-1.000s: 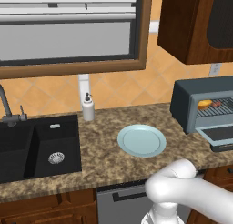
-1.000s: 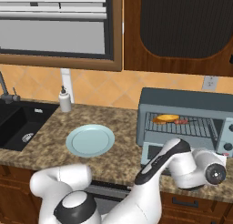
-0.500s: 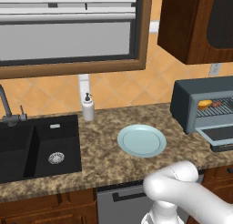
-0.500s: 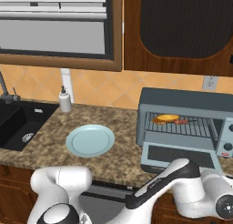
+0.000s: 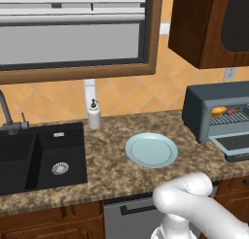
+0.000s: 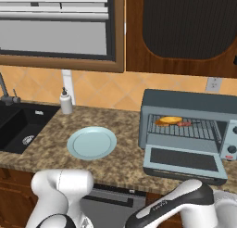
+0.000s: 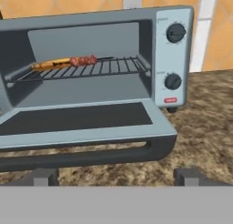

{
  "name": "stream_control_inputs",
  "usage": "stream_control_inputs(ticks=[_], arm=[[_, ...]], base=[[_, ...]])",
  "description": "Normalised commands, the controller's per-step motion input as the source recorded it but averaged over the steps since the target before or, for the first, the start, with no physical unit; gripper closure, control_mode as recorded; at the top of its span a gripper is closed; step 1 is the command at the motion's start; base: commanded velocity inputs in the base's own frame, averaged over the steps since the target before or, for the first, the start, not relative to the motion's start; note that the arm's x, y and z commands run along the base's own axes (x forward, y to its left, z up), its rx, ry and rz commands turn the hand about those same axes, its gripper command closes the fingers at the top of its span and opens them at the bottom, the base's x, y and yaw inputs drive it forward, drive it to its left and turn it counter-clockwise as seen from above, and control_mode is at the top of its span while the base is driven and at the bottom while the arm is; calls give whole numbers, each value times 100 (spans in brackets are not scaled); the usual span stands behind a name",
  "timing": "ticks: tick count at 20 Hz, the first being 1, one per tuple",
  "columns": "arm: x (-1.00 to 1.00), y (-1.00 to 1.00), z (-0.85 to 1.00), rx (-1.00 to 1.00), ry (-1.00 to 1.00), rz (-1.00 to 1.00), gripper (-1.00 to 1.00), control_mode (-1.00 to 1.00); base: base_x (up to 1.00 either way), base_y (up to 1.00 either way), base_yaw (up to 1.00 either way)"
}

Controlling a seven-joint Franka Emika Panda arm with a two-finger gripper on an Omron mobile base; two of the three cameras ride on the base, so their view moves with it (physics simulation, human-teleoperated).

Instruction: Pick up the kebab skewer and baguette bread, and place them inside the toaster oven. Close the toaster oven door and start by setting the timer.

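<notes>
Baguette bread (image 7: pixel 51 63) and kebab skewer (image 7: pixel 84 60) were seen lying on the rack inside the toaster oven (image 7: pixel 175 50), its toaster oven door (image 7: pixel 86 132) dropped open, with the gripper (image 7: pixel 118 176) fingers spread apart just before the door handle.

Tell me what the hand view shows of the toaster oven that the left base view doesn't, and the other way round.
Hand view: the two control knobs, the red button below them, the bar handle on the toaster oven door, and the open gripper low in front of it. Left base view: the black sink, soap dispenser, light blue plate and window. Both: the toaster oven with its door down, the baguette bread and kebab skewer on its rack.
</notes>
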Motion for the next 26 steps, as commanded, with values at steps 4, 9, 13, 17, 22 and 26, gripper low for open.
stream_control_inputs(ticks=[4,9,13,17,22,26], arm=[[-19,-10,-18,0,0,0,-100,-100],[-2,-1,-16,0,0,0,-100,-100],[1,0,-16,0,0,0,-100,-100],[25,9,-7,-4,0,0,-100,-100],[24,7,-11,-3,2,0,-100,-100],[16,1,-12,0,5,0,-100,-100]], base=[[0,0,0],[0,0,0],[0,0,0],[0,0,0],[0,0,0],[0,0,0]])
